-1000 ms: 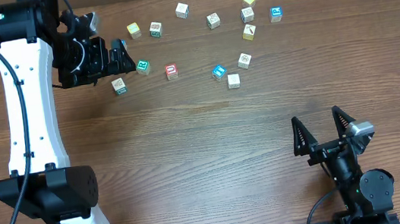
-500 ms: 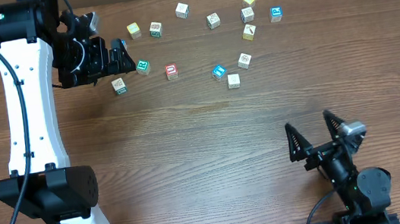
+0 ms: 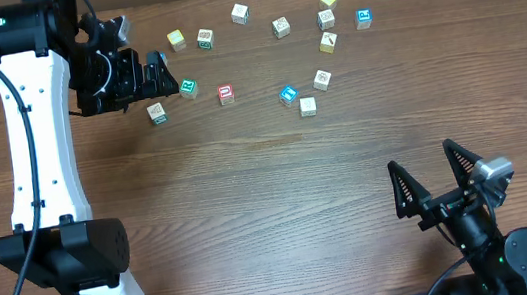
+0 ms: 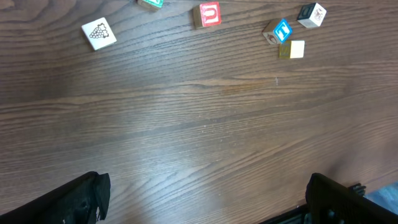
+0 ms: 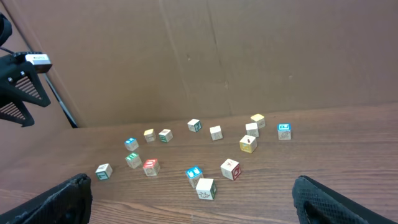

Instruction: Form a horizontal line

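No horizontal line of touching cubes is in view; the small wooden cubes lie apart across the far part of the table. Among them are a white-green cube (image 3: pixel 155 112), a teal-topped cube (image 3: pixel 189 87), a red-topped cube (image 3: pixel 226 94) and a yellow cube (image 3: pixel 176 39). My left gripper (image 3: pixel 170 75) hovers open just left of the teal-topped cube, holding nothing. The left wrist view has the red-topped cube (image 4: pixel 209 14) and a white cube (image 4: pixel 98 33) along its top edge, far ahead of the fingers. My right gripper (image 3: pixel 420 156) stands open and holds nothing near the front right, well short of the cubes.
Several more loose cubes sit further right, including a blue-topped cube (image 3: pixel 288 94), a plain cube (image 3: pixel 308 106), a yellow one (image 3: pixel 328 43) and another blue one (image 3: pixel 364 18). A brown cardboard wall (image 5: pixel 249 56) rises behind the table. The left arm's white links (image 3: pixel 37 145) stand along the left side.
My right gripper swung slightly left, then drew back to the right and toward the front edge, staying open. The left arm and the cubes have not moved.
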